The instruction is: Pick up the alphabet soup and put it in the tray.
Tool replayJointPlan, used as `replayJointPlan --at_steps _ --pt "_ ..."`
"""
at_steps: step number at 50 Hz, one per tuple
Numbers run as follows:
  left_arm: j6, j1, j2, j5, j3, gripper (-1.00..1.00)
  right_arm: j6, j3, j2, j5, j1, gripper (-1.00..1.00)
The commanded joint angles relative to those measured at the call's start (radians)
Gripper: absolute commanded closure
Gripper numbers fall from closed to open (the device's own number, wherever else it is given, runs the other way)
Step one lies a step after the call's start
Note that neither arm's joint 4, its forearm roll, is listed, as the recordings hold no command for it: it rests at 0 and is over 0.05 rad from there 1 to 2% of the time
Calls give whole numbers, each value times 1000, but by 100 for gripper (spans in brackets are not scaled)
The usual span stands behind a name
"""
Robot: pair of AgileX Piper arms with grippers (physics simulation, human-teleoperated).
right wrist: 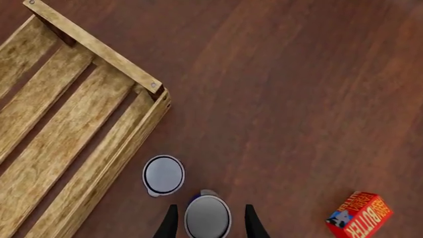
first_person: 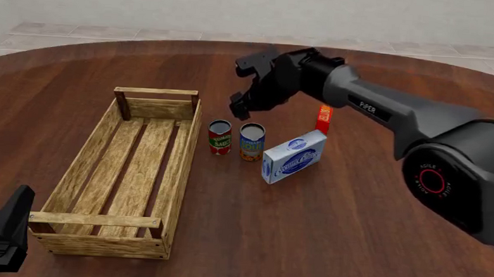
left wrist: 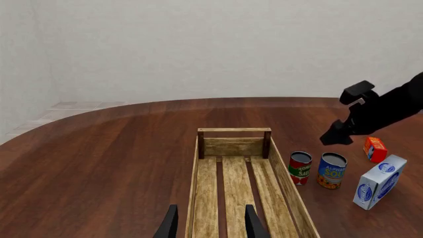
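The round dark-brown wooden desk (first_person: 327,231) stands before a plain pale wall, with light floor tiles behind it. The blue and orange alphabet soup can (first_person: 251,142) stands upright on the desk, beside the long light wooden tray (first_person: 184,167), outside it. The right end effector (right wrist: 209,222) hovers above this can with fingers apart. The left end effector (left wrist: 210,223) also has fingers apart.

Cans: two, the alphabet soup (first_person: 251,142) with the blue and orange label and a red and green can (first_person: 220,137)
Boxes: two, a white and blue carton (first_person: 293,155) and a small red butter box (first_person: 323,118)
Trays: one wooden tray (first_person: 176,173)
Pincers: two, right pincer (first_person: 243,105) and left pincer (left wrist: 209,223)
Tables: one table (first_person: 327,231)
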Motion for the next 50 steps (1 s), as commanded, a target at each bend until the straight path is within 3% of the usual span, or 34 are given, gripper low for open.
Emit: replayJointPlan --at_steps 1,50 --pt "0 0 0 0 0 -100 7 -1 14 -6 0 -100" --pt "0 0 0 0 0 -100 40 3 58 -35 -6 -100"
